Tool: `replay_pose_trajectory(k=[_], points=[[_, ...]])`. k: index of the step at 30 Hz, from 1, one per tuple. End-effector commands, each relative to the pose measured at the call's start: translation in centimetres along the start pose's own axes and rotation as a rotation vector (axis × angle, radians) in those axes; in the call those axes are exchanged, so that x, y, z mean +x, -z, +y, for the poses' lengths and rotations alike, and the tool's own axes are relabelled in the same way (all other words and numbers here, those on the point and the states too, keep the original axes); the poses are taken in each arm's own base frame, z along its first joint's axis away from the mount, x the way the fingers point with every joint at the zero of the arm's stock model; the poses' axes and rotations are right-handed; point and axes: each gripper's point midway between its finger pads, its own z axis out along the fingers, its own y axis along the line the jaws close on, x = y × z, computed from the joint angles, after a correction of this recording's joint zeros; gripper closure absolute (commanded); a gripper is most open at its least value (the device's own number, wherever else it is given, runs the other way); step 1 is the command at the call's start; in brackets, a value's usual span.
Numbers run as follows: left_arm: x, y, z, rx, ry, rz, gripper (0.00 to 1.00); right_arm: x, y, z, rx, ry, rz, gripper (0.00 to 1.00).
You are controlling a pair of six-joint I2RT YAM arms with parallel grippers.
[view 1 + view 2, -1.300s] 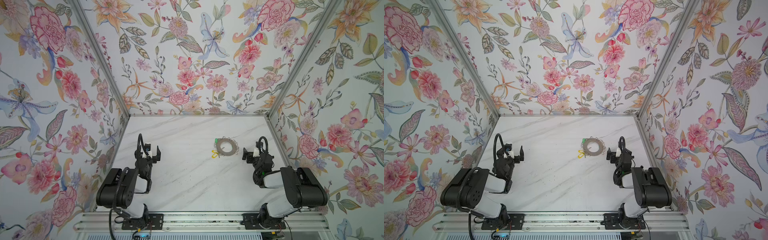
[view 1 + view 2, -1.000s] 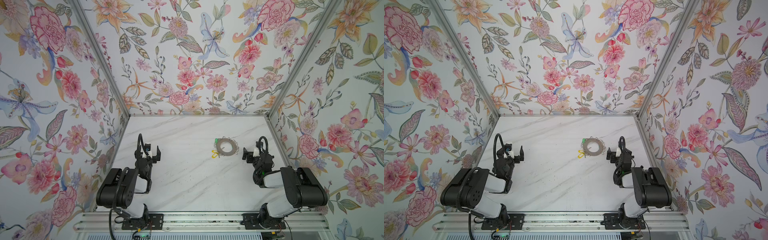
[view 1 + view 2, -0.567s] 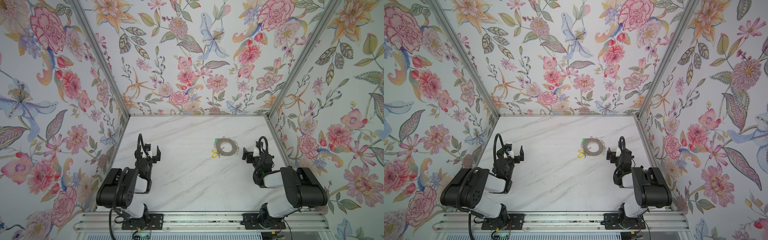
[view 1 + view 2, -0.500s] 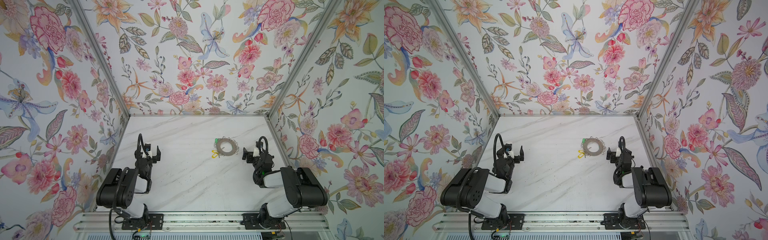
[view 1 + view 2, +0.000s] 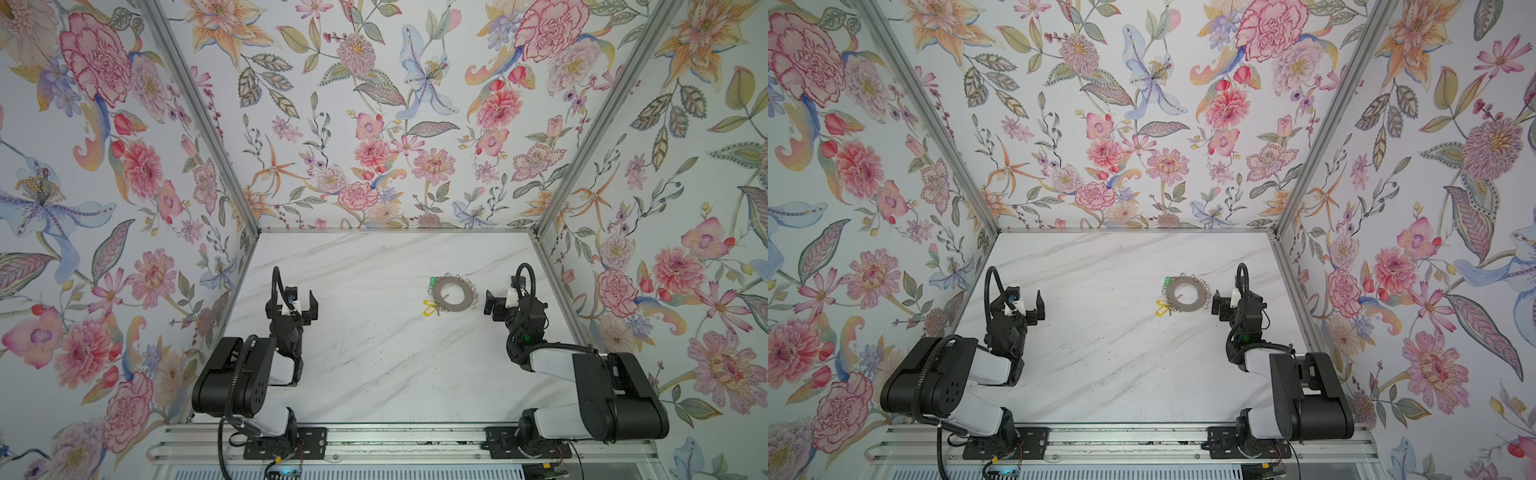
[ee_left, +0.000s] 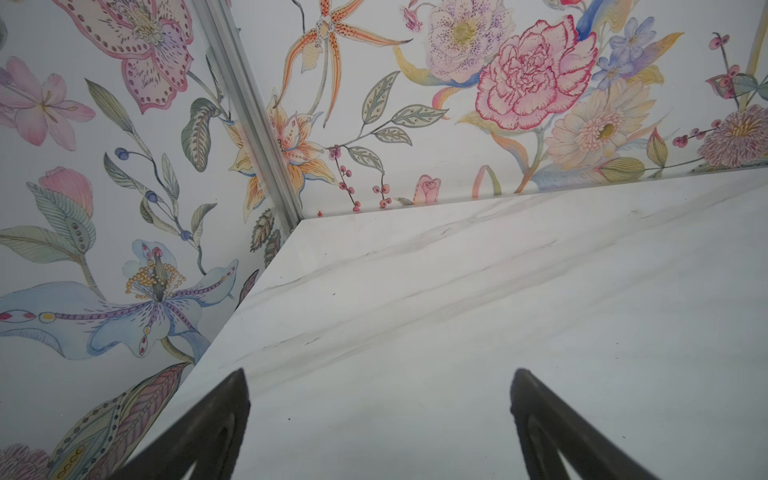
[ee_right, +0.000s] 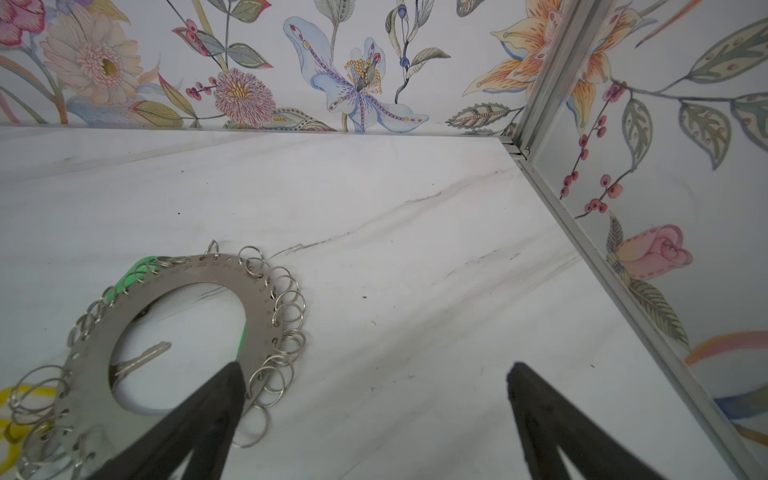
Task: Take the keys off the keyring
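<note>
The keyring (image 5: 454, 306) (image 5: 1187, 308) is a flat grey disc fringed with wire loops, lying right of centre on the marble table. In both top views two keys show at its left edge: a green tag (image 5: 432, 281) (image 5: 1167, 281) and a yellow tag (image 5: 428, 302) (image 5: 1160, 306). The right wrist view shows the keyring (image 7: 257, 299), the green tag (image 7: 135, 276), the yellow tag (image 7: 18, 397) and a silver key blade (image 7: 145, 359) in the centre hole. My right gripper (image 5: 513, 305) (image 5: 1237, 307) (image 7: 375, 365) stands open and empty just right of the keyring. My left gripper (image 5: 293, 306) (image 5: 1017, 311) (image 6: 380, 374) is open and empty at the far left.
Flowered walls (image 5: 374, 124) close in the table (image 5: 374, 365) on the left, back and right, with metal corner posts (image 5: 199, 120). Both arm bases sit on a rail (image 5: 374, 444) along the front edge. Small dark specks dot the marble.
</note>
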Motion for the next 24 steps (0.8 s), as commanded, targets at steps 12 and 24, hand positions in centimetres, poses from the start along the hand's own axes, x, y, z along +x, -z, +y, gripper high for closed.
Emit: replay_pose_trajectory(k=[12,24], points=[[-4.5,-0.2,-0.4,0.086,0.364,0.246,0.01,-0.1,1.5,10.9,-0.484,-0.362,0.461,0.1],[-7.5,0.6,-4.9,0.359,0.357,0.549,0.01,6.0,-3.1,17.9,-0.449,-0.093,0.852,0.28]])
